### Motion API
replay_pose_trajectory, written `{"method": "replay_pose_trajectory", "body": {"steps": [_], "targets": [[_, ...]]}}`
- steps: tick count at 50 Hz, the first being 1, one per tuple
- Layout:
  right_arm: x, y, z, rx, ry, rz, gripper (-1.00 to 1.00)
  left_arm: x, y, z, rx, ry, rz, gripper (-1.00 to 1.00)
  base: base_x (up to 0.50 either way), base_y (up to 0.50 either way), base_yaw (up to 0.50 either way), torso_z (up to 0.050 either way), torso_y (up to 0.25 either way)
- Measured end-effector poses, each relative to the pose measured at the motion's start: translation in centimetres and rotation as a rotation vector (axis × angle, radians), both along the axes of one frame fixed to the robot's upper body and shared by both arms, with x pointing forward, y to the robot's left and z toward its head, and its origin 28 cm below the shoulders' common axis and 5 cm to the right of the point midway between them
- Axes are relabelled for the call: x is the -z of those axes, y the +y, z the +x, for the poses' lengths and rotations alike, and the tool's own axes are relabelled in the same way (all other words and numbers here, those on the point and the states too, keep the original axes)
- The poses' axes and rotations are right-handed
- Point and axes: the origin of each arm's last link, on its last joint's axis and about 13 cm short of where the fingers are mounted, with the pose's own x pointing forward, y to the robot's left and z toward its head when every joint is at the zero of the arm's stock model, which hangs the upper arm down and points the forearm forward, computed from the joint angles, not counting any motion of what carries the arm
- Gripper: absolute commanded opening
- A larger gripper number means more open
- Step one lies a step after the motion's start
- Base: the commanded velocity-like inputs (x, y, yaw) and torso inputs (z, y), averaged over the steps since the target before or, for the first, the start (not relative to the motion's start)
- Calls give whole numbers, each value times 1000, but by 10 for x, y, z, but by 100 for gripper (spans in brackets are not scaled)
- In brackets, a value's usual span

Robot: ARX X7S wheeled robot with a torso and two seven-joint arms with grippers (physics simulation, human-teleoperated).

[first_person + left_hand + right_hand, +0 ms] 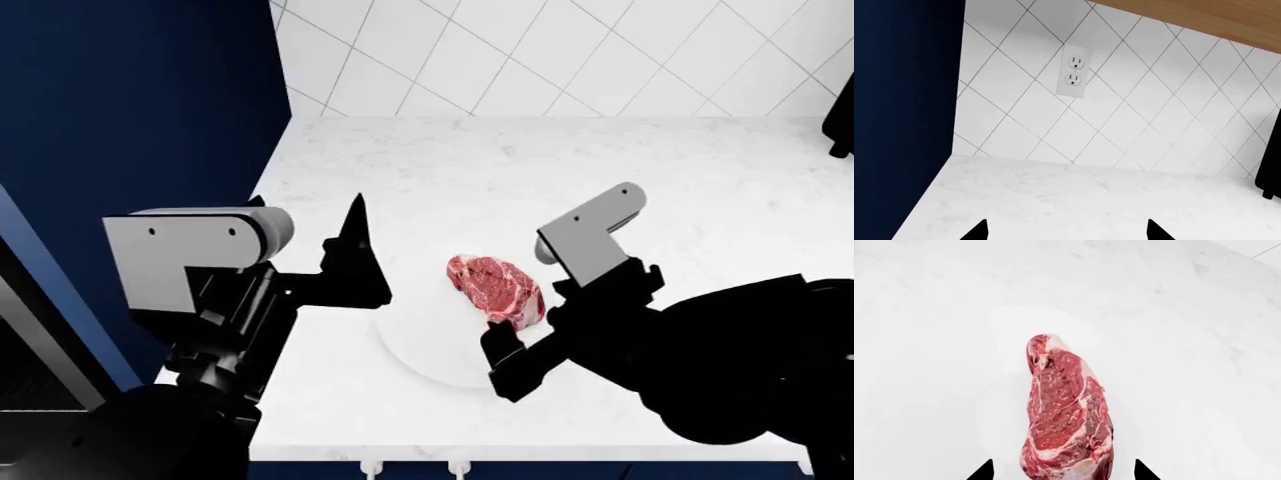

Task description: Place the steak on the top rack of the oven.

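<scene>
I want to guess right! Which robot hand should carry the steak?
The right hand: the steak sits between its fingers, over the plate. The left hand is off to the side, facing bare counter.
</scene>
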Motion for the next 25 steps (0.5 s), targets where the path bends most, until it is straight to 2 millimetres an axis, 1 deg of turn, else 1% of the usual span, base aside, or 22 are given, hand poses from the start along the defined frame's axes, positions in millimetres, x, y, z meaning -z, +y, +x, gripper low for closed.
{"method": "replay_pose_trajectory", "body": {"steps": [25], "targets": [[9, 0, 7, 10, 15, -4, 100, 2, -1, 3, 2, 1, 4, 100, 0, 0, 0, 0, 0]]}}
